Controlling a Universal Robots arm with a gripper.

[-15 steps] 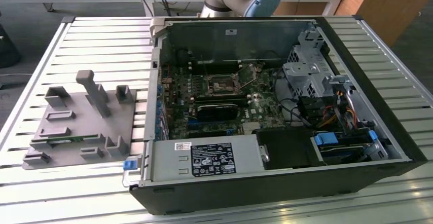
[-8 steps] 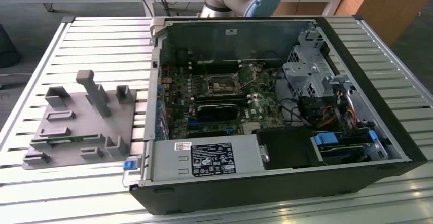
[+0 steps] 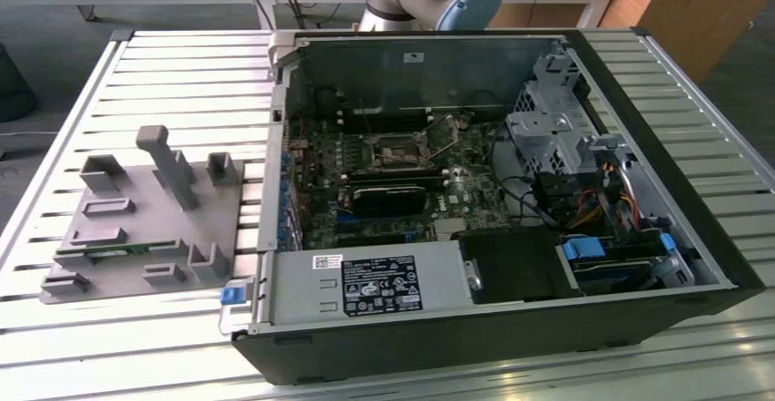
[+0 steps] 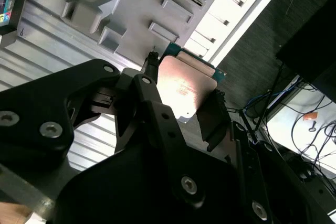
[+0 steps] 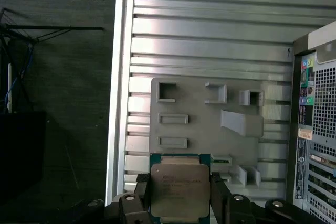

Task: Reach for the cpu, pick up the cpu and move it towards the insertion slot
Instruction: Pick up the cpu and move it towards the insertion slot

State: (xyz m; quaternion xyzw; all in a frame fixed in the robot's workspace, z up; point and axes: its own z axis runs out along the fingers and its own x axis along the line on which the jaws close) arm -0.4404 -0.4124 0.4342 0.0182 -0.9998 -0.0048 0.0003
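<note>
The gripper (image 5: 180,205) clamps the cpu (image 5: 180,187) by two opposite edges — silvery top facing the first wrist view, flat over the grey plastic fixture (image 5: 199,121) — squarish, no clear long axis.

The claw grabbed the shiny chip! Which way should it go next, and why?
Probably a small sideways carry toward the computer case. The claw is shut on the cpu and hangs above the grey fixture. The insertion slot sits inside the case, beside the fixture rather than under the chip.
</note>
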